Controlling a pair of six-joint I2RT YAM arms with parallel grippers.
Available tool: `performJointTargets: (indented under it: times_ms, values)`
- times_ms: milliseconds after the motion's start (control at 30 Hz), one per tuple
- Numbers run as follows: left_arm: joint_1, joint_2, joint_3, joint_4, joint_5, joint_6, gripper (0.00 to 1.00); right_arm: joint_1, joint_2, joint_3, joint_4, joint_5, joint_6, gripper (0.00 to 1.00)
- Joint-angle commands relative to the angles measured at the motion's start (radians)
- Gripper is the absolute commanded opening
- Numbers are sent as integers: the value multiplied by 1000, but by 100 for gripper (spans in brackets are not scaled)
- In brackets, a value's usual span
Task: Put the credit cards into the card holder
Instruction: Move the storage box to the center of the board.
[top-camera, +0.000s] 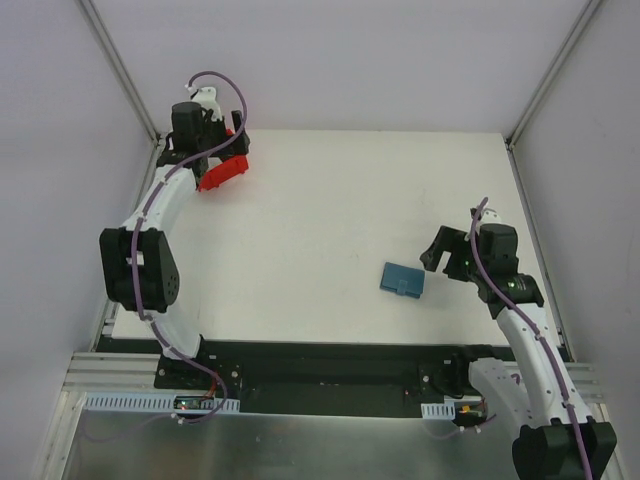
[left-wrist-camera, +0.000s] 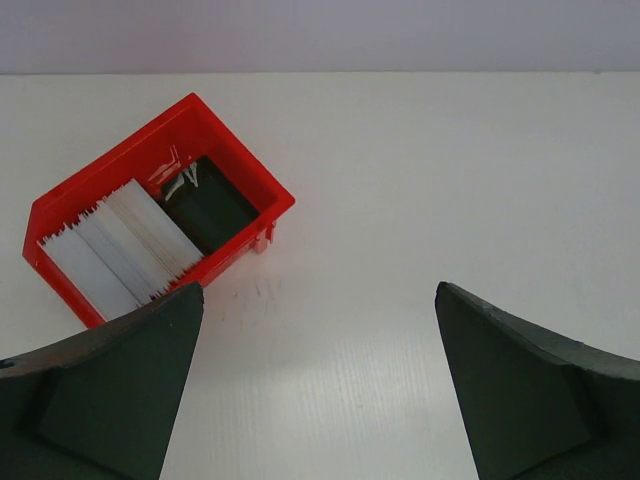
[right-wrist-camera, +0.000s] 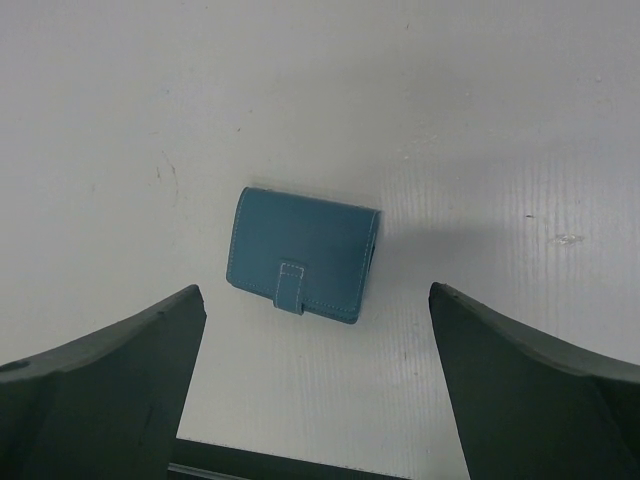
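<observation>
The credit cards are a row of white cards standing in the left half of a red bin. My left gripper is open over bare table just right of the bin, nothing between its fingers. In the top view this gripper hovers at the bin in the back left corner. The card holder, a teal-blue wallet folded shut with its clasp tab towards me, lies flat on the table. My right gripper is open above and just short of it. The top view shows the holder left of that gripper.
The white table is walled on the left, back and right, with metal posts at the back corners. The bin's right half shows a black bottom. A dark strip runs along the table's near edge by the arm bases.
</observation>
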Motion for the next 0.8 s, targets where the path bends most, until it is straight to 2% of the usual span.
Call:
performJointTargets:
  times_ms: [0,100,333,767]
  values:
    - [40,145,146,7,176,62,99,4,-20,7,-29,-28,10,96]
    - [47,231,208,7,245,89,99,5,-16,3,-39,-26,4,96]
    - [47,384,300,7,285,92,99,4,18,13,-44,-31,-1,96]
    - [71,464,311,1,244,139,99,4,93,12,-9,-72,16,96]
